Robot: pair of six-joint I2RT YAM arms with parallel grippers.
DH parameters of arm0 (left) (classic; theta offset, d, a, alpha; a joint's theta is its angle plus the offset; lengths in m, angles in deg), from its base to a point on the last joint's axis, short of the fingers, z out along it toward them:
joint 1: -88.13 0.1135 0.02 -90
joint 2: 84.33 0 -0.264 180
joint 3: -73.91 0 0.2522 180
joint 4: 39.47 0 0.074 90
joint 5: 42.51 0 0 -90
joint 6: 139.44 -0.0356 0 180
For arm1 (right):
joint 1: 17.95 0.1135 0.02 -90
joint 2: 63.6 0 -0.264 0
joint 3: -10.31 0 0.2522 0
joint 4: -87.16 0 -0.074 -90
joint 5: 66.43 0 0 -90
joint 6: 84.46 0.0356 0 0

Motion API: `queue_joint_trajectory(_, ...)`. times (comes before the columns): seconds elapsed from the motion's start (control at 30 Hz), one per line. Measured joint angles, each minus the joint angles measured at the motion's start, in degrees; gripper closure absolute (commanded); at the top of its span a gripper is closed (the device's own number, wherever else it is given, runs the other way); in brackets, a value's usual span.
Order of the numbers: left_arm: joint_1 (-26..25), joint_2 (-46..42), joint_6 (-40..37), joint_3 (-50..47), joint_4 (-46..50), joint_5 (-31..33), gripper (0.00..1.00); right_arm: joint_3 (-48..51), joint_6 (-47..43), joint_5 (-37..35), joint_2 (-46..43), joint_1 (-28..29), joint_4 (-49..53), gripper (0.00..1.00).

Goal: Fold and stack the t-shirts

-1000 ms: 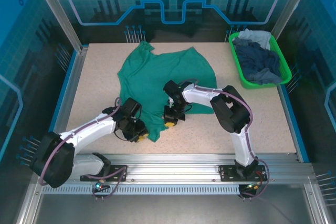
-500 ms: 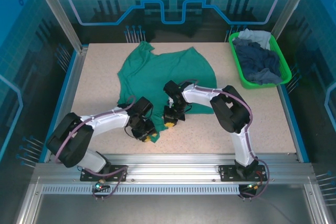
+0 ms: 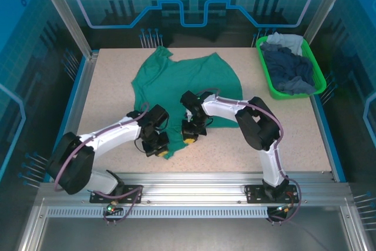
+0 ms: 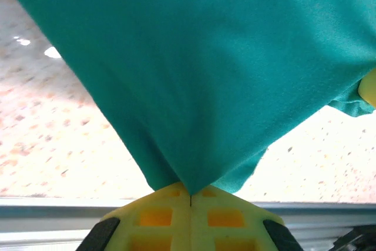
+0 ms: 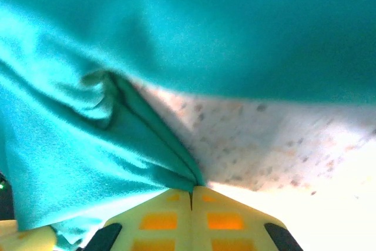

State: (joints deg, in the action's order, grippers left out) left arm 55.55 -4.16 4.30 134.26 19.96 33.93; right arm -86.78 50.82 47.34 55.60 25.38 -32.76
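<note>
A teal-green t-shirt (image 3: 176, 80) lies spread and rumpled on the speckled table (image 3: 282, 139). My left gripper (image 3: 158, 150) is shut on the shirt's near hem corner. In the left wrist view the cloth (image 4: 200, 57) funnels down into the closed yellow fingertips (image 4: 190, 195). My right gripper (image 3: 189, 138) is shut on the hem a little to the right. In the right wrist view a fold of the shirt (image 5: 88, 157) is pinched at the closed tips (image 5: 191, 192), with bare table (image 5: 282, 145) beyond. Navy and pale grey-blue t-shirts (image 3: 288, 66) sit piled in the basket.
A bright green plastic basket (image 3: 319, 83) stands at the table's far right. The metal rail (image 3: 194, 177) runs along the near edge just behind both grippers. Bare tabletop lies to the left and right of the shirt.
My left gripper moved right to the shirt's near corner and closed on it; the corner now looks drawn in. The right gripper has held its grip and place.
</note>
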Motion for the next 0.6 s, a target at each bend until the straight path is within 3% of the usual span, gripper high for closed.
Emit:
queue_joint_trajectory(0.37, 0.92, -1.33, -8.83, 0.2, 9.88, -0.15, 1.0, 0.9, -0.57, 0.35, -3.58, 3.93, 2.71, 1.0)
queue_joint_trajectory(0.47, 0.92, -1.29, -9.84, 0.2, 10.16, -0.17, 1.0, 1.97, -0.39, 0.72, -3.58, 4.15, 2.97, 0.76)
queue_joint_trajectory(0.5, 0.92, -1.27, -10.14, 0.2, 10.19, -0.17, 0.88, 2.01, -0.35, 0.42, -3.58, 4.15, 3.17, 0.69)
queue_joint_trajectory(0.57, 0.92, -1.33, -10.32, 0.26, 10.6, -0.13, 0.52, 2.38, -0.22, -0.85, -4.09, 3.96, 3.13, 0.61)
queue_joint_trajectory(0.6, 0.94, -1.55, -10.25, 0.5, 11.04, 0.09, 0.46, 2.91, -0.31, -1.79, -4.9, 3.74, 3.19, 0.6)
